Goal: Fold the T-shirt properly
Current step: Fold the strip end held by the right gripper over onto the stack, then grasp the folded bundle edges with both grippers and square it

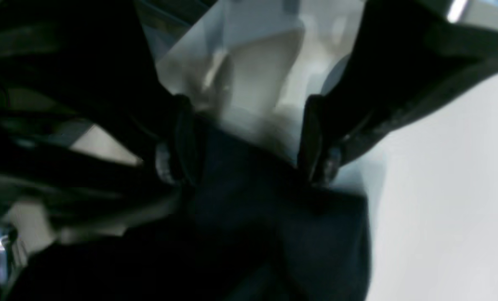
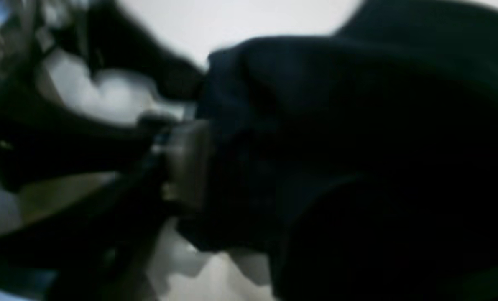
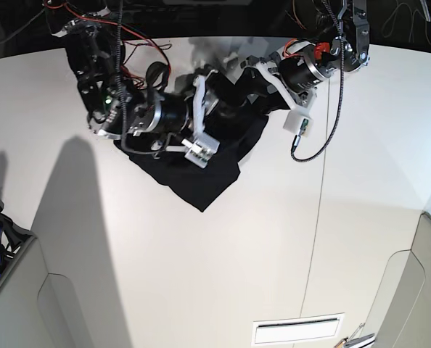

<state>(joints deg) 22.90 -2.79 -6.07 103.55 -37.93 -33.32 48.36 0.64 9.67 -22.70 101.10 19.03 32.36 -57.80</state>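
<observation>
The black T-shirt [image 3: 204, 170] lies bunched on the white table [image 3: 223, 275], its top part drawn up toward both grippers. My left gripper [image 1: 251, 142] is open, with its fingers [image 1: 186, 138] wide apart and a fold of the T-shirt [image 1: 253, 196] rising between them. It shows in the base view [image 3: 253, 76] at the shirt's upper right. My right gripper [image 2: 192, 121] is part open around a bunch of the T-shirt [image 2: 315, 138], and the cloth hides much of its tips. It shows in the base view [image 3: 210, 98] over the shirt's top. The views are blurred and no tag shows.
A black cable [image 3: 330, 123] hangs from the left arm over the table to the right of the shirt. Grey panels [image 3: 411, 290] stand at the lower right and lower left corners. A white vent [image 3: 297, 330] sits near the front edge.
</observation>
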